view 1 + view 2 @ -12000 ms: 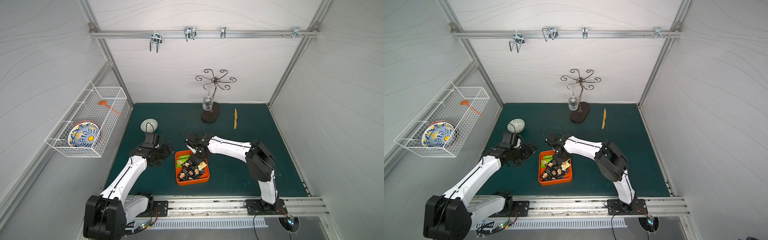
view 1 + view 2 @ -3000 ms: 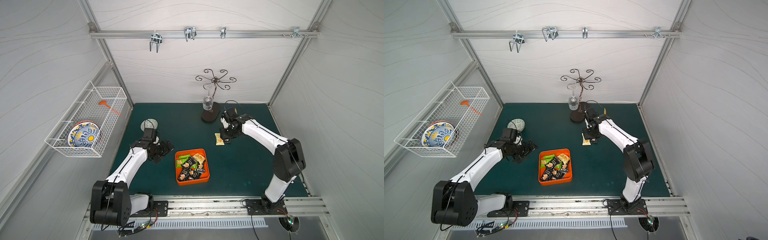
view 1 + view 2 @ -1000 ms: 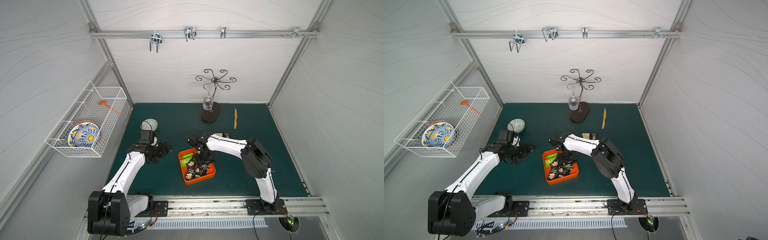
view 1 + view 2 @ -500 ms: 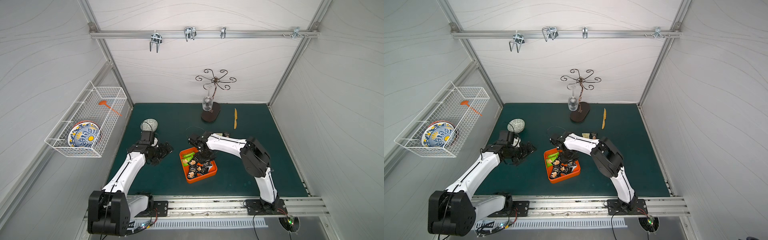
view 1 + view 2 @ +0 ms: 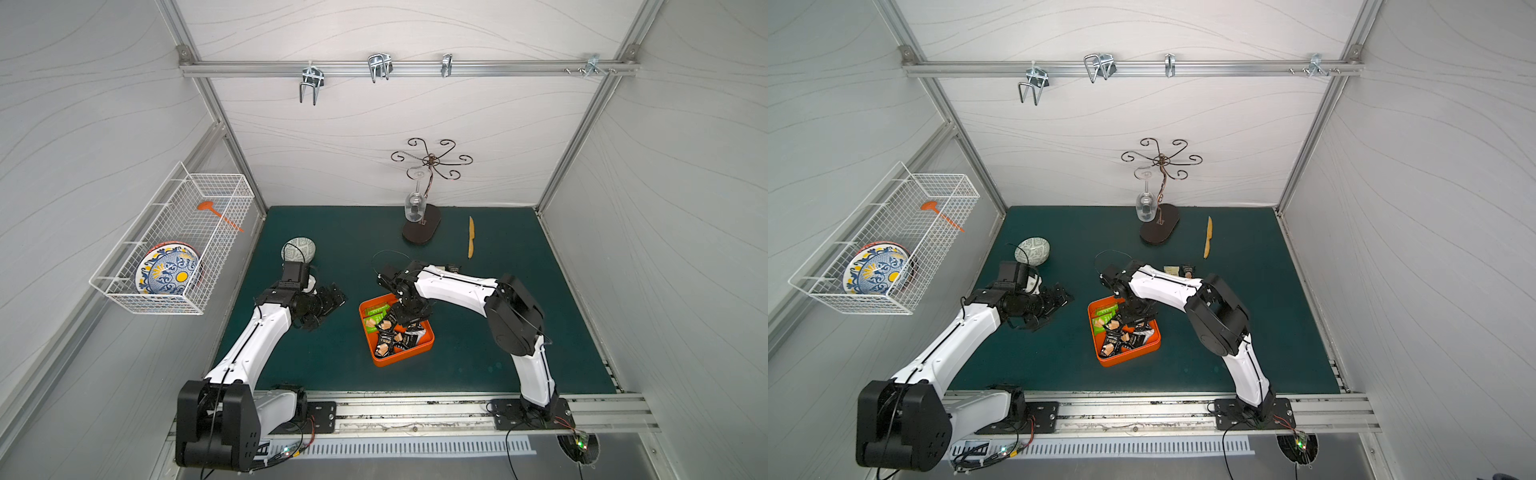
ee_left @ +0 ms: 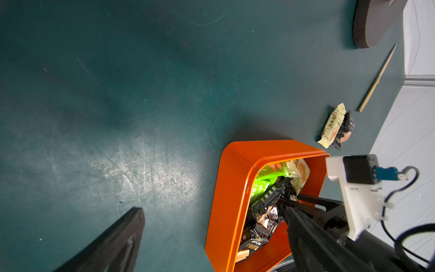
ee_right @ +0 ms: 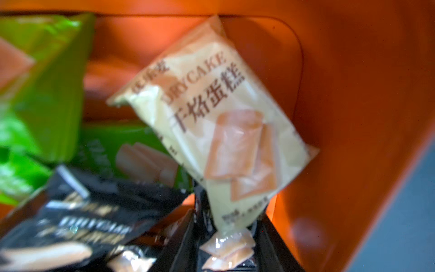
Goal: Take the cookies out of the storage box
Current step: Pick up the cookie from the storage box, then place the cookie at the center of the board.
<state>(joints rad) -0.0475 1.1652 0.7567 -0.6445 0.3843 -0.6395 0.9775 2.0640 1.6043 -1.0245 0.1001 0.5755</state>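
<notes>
The orange storage box (image 5: 401, 357) (image 5: 1125, 358) sits askew mid-mat and holds several cookies in black (image 5: 384, 343), green (image 5: 376, 311) and pale yellow (image 7: 226, 131) packets. My right gripper (image 5: 405, 318) (image 5: 1133, 316) (image 7: 229, 226) reaches down into the box and is shut on a black cookie packet (image 6: 270, 195); the end of the pale yellow packet also lies between the fingers. Two cookies, a pale yellow one (image 6: 333, 124) and a black one (image 6: 344, 128), lie on the mat behind the right arm (image 5: 1170, 270). My left gripper (image 5: 332, 297) (image 5: 1059, 301) hovers open and empty left of the box, with both fingers (image 6: 117, 235) showing.
A patterned bowl (image 5: 298, 249) stands behind the left arm. At the back are a dark stand with a hanging wine glass (image 5: 422, 228) and a yellow wooden knife (image 5: 471, 237). A wire basket (image 5: 174, 249) with a plate hangs on the left wall.
The right gripper's jaws have closed inside the box over the last second, and the box has turned slightly. Three seconds ago that arm was at the back by the loose packets. The left arm has barely moved.
</notes>
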